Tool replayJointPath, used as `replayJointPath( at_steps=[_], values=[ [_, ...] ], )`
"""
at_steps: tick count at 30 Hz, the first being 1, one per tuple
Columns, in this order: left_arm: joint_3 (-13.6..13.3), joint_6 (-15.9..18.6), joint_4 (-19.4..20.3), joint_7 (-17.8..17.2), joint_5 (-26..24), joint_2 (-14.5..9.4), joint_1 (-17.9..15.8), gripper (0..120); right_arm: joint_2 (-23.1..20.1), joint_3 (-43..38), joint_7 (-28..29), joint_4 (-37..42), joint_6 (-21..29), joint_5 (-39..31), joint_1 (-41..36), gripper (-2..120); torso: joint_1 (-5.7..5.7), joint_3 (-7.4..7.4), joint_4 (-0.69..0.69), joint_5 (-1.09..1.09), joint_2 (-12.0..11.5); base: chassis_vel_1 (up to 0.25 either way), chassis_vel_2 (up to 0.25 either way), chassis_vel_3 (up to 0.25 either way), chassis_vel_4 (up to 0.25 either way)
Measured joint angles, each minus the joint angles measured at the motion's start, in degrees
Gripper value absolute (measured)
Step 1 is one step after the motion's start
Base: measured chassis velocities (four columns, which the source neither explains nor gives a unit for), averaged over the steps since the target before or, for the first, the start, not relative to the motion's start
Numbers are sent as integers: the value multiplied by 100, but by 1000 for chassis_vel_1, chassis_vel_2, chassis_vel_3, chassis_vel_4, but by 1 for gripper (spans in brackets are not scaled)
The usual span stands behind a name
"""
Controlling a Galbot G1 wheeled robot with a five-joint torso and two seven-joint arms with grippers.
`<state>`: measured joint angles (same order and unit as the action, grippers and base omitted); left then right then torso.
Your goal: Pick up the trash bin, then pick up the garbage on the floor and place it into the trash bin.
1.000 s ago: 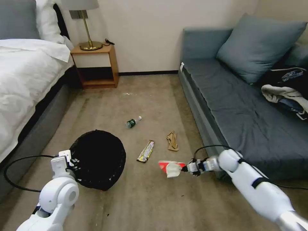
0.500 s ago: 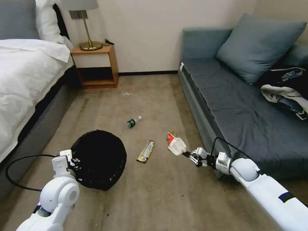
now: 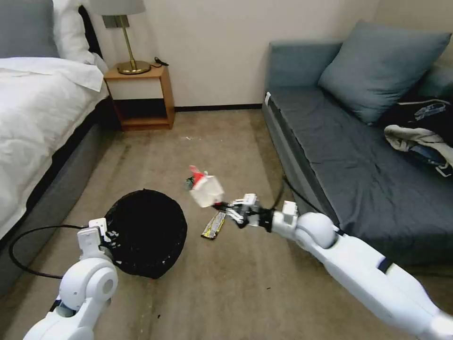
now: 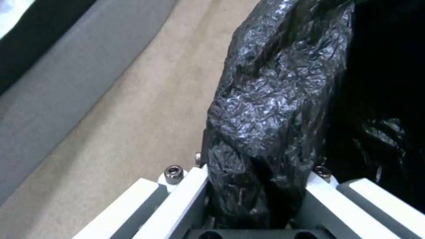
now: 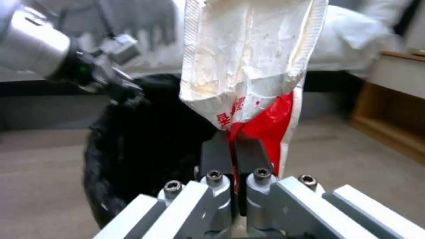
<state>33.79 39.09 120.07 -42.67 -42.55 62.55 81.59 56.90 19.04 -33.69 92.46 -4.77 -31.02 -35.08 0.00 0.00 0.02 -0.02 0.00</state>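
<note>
Pinching the flattened red-and-white wrapper (image 3: 205,188) by its red end, the right gripper (image 3: 222,206) holds it in the air between the bin (image 3: 146,231) and the sofa (image 3: 344,156). Its dark fingers (image 5: 215,154) are pressed together on the creased, papery sheet, whose white side is folded over and faintly stained. The left gripper (image 3: 109,236) is clamped on the bin's near rim, crinkly glossy black plastic bunched between its white fingers (image 4: 188,196). The bin is round and dark inside, tilted with its mouth toward the wrapper. On the short tan carpet (image 3: 226,293) lies a long yellow-silver wrapper (image 3: 214,224), just below the right gripper; the small bottle (image 3: 190,181) peeks out behind the held wrapper. Half a second ago the right gripper held the wrapper near the sofa's edge; it has since swung it left and up, closer to the bin. The left gripper and bin have barely moved.
</note>
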Motion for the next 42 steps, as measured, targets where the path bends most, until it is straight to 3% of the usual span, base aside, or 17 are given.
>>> replayJointPath(
  at_steps=[13,42],
  values=[
    [224,2,197,-5,15,49,234,1,778,1234,-312,-858,17,159,828,0,0,0,-2,1,0,0,0,0,0],
    [302,-16,383,2,100,263,406,1,1695,1730,-486,-2045,-80,562,1279,0,0,0,-2,1,0,0,0,0,0]
  ],
)
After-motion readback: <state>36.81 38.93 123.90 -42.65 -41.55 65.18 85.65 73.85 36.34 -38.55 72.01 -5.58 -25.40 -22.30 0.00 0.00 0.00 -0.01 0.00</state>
